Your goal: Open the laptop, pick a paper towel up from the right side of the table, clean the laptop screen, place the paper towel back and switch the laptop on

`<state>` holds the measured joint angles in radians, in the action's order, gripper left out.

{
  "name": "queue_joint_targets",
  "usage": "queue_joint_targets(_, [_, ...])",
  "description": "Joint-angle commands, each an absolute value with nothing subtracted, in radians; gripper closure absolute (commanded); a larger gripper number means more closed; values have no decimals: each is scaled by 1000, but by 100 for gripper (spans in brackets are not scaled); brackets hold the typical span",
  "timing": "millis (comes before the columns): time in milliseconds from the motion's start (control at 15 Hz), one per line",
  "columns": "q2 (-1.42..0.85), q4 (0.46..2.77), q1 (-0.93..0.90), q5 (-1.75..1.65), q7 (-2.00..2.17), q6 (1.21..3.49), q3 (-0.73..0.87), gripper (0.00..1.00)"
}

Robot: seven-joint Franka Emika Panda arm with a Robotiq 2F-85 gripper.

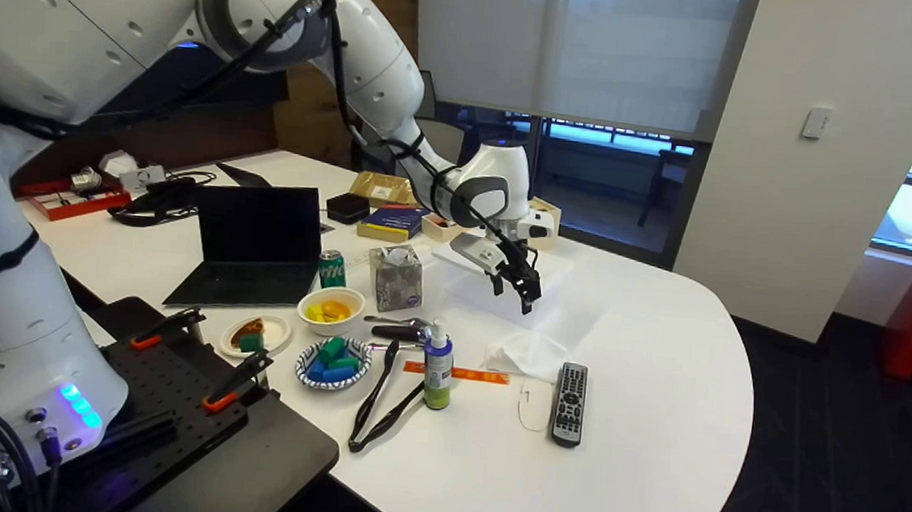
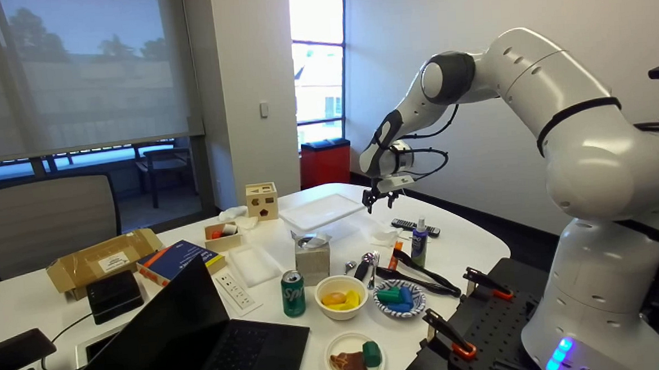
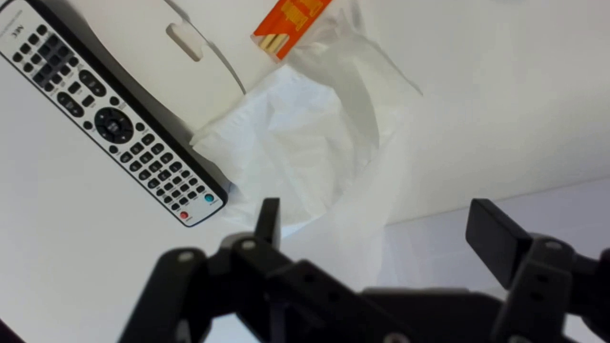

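In the wrist view the claw [image 3: 376, 226] is blurred and cut off below; the remote [image 3: 113, 125] to its left and the packet [image 3: 295, 21] ahead are cropped by the edges. In an exterior view the laptop [image 2: 248, 350], well apart from the claw, is cut off below.

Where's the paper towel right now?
In the wrist view, the paper towel lies crumpled near the centre, to the right of the remote and just below the orange packet.
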<state>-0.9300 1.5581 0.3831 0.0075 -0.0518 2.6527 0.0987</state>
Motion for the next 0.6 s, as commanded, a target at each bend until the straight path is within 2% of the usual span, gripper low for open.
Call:
queue_joint_targets(0, [-1094, 1312, 389, 25, -68, 2521, 106, 0])
queue_joint_targets(533, [-1342, 975, 390, 1, -21, 2333, 149, 0])
